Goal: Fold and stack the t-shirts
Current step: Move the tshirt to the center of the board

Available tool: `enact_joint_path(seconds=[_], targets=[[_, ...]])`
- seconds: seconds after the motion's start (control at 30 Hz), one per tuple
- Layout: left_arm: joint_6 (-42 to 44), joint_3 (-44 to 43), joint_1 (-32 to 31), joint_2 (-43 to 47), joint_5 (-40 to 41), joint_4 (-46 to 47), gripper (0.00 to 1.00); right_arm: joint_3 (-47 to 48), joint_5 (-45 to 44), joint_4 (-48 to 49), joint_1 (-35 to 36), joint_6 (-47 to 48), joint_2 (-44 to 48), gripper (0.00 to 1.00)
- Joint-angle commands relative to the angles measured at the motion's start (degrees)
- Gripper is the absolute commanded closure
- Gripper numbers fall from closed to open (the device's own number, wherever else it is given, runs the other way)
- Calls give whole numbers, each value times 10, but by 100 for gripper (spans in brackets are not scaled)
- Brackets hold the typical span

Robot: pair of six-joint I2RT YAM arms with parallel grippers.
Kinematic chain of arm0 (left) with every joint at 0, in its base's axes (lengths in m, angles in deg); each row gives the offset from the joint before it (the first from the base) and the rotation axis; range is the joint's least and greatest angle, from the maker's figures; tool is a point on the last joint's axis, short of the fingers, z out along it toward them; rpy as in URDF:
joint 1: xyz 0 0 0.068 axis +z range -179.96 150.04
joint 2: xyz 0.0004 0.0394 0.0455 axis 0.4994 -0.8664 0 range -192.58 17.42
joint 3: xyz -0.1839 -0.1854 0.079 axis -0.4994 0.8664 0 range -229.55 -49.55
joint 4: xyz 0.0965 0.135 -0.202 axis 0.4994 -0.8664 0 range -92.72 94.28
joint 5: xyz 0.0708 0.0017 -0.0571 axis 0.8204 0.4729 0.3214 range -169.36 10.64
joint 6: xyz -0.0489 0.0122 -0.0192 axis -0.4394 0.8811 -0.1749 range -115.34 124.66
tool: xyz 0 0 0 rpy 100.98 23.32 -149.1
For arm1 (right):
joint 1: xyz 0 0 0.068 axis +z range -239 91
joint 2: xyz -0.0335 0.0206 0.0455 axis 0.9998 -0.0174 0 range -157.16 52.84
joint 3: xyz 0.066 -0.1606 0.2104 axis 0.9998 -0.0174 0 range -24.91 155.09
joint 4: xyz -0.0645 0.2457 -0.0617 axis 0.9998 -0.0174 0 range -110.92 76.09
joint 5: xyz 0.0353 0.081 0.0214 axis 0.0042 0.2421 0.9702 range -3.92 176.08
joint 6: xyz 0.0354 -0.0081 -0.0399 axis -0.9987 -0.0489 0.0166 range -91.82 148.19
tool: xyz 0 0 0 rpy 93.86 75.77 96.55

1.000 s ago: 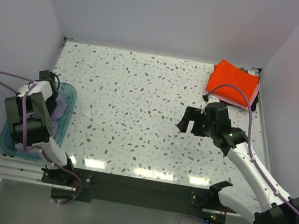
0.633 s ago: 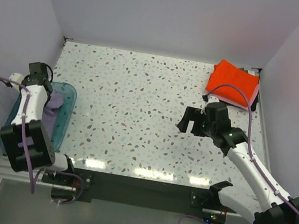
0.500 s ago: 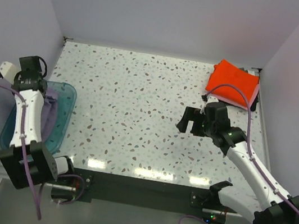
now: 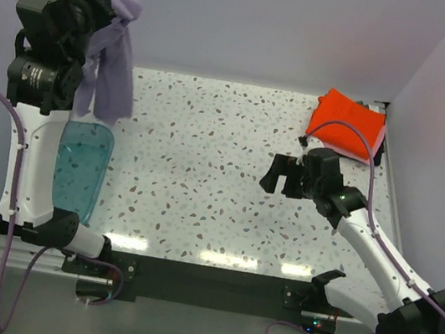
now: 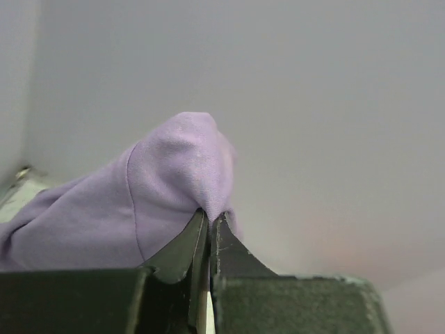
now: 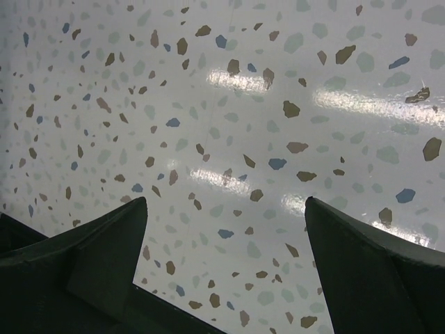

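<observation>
- Speckled bench (image 4: 205, 173) between pale walls. In its far right corner sits a folded pile with the orange-red tee (image 4: 344, 123) on top, and a thin pink edge (image 4: 376, 145) shows beneath it.
- The left claw (image 5: 210, 217) is clenched on a pinch of the lavender tee (image 4: 110, 73). In the wrist view its tips are pressed together with cloth bunched over them.
- A second ago this arm was bent low into the teal tub (image 4: 83, 166) at the bench's left edge, with the claw partly open. Since then the claw has closed and the arm has swung up high. The tee is now out of the tub and hangs crumpled in the air over the far left corner.
- The right claw (image 4: 276, 175) is released, its jaws spread wide, and hovers over bare bench right of centre. It has not shifted in that time.
- The pick-up looks done, while spreading, folding and stacking all remain.
- Held by a single pinch, the shirt will probably land in a heap. The idle right claw will likely need to catch a second edge so the cloth can be laid flat.
</observation>
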Motion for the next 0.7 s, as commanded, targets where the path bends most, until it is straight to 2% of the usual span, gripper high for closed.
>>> enact_joint_path(seconds=[0.0,0.03,0.1,0.2,0.23,0.3,0.33,0.4,0.43,0.53,0.63,0.67], targets=[[69,-128,-73,-38,-25,33,100,28,7,28,0,10,19,1],[73,-161,-101,-45,-47,33,100,28,4,28,0,9,20,1],[78,-165,-129,-46,-60,40,100,28,-14,25,0,8,26,1],[65,-78,-168,-10,-93,67,100,21,-32,28,0,5,39,1],[61,1,-179,3,-110,78,100,19,-42,28,0,3,41,1],[41,93,-188,43,-137,117,100,9,-57,29,1,-6,53,1],[32,195,-192,56,-162,143,99,2,-68,30,0,-14,56,1],[6,311,-194,101,-188,181,90,-6,-80,32,1,-19,71,1],[-1,421,-195,113,-208,207,77,-9,-90,34,1,-23,77,1],[-23,577,-195,142,-208,216,51,-32,-103,48,0,-30,89,1],[-45,654,-195,163,-179,210,38,-38,-100,63,0,-32,71,1],[-56,663,-194,168,-171,209,38,-39,-98,73,0,-33,61,1]])
